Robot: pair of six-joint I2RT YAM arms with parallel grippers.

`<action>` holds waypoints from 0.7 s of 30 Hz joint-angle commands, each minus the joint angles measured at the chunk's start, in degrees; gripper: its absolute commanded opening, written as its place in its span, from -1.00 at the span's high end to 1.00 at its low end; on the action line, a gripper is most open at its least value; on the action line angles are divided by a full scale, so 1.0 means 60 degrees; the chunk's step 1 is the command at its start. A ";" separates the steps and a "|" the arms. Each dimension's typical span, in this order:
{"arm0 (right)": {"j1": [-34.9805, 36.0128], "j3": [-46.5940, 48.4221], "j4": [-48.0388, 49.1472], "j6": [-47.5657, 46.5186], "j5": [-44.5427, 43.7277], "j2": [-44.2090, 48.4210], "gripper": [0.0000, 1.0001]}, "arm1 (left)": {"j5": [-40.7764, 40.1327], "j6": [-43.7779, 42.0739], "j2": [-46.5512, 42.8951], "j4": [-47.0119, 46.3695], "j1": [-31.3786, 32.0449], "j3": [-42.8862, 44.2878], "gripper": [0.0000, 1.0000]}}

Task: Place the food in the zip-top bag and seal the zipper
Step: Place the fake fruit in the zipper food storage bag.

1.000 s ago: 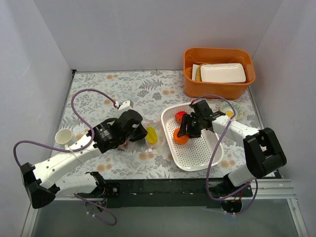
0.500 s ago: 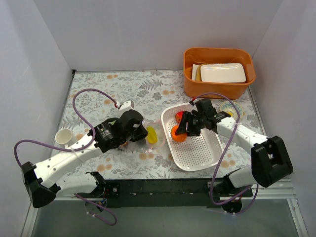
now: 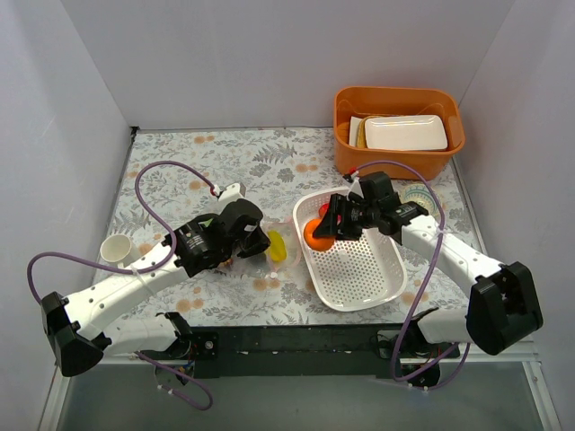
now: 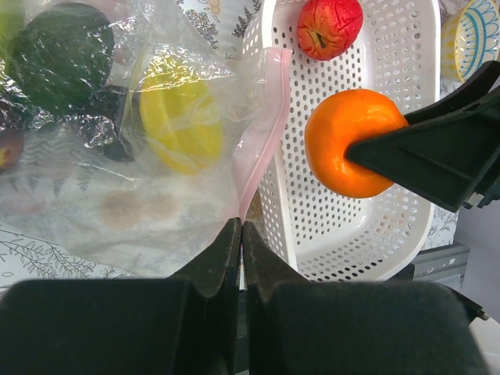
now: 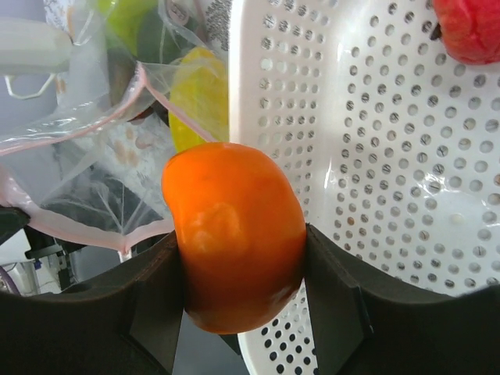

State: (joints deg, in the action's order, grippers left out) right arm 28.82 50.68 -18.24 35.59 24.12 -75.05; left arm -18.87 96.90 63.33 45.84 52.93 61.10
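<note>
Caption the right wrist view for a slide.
Right fingers clamp the orange over the white basket's rim, beside the open zip-top bag.

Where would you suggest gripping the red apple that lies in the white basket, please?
Grip the red apple across its widest, round middle, coming straight down from above. It lies close to the end wall of the white basket, so a sideways approach would likely meet the rim.

Orange (image 5: pixel 234 234) gripped; bag (image 4: pixel 94 195) unsealed, yellow fruit (image 4: pixel 176 121), avocado (image 4: pixel 62 58) inside.
</note>
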 commanded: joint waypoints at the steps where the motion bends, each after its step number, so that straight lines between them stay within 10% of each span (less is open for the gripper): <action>1: 0.0294 0.0914 -0.0212 -0.0527 0.0124 -0.0031 0.23 | 0.0011 -0.0066 -0.0081 -0.0053 -0.0061 0.0085 1.00; 21: 0.2023 0.1412 0.0739 -0.0190 0.0521 -0.1260 0.22 | 0.0055 -0.0022 -0.0140 -0.0009 -0.0061 0.0128 1.00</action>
State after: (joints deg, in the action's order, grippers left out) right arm 39.42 56.18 -17.39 34.15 25.91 -81.03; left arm -18.74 96.92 63.33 45.84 52.93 61.10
